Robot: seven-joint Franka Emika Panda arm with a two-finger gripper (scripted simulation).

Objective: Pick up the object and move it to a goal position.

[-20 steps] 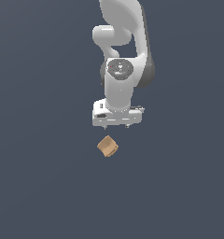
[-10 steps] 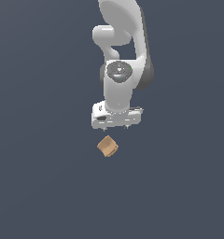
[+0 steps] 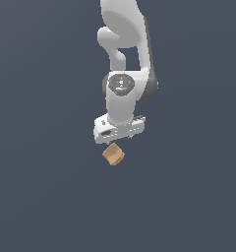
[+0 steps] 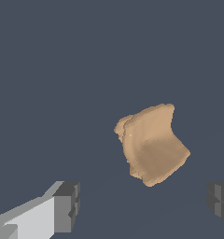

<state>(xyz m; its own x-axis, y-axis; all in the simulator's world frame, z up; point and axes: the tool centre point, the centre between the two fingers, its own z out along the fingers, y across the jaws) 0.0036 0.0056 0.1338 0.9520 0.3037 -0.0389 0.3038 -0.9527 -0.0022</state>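
The object (image 3: 113, 154) lay on the dark surface (image 3: 46, 197), just beside the hand (image 3: 119, 140) and at about 7 o'clock from it in the exterior view, apart from it and not yet held. In the wrist view the object (image 4: 152, 145) sat ahead of the gap between the two fingers (image 4: 67, 207), nearer the one at the frame's right edge, and neither pad touched it.

It was a small tan block, roughly cubic, with one broad face scooped slightly hollow and a lumpy, ridged edge along the side away from that face. By its look it was probably rigid and light (a render gives no weight, so this is a guess), with a matte skin that ought not to slip much. The best hold seemed to be across the two flatter opposite sides, keeping the pads off the ridged edge, where contact would be uneven and the block might twist.

It was turned corner-on to the hand, roughly diamond-wise in the exterior view. It had hardly any long axis; its slightly longer dimension ran about 1 to 7 o'clock in the wrist view, the hollow face toward 4 o'clock.

The hand was spread wide, nothing between its fingers. No goal marker showed in either view.
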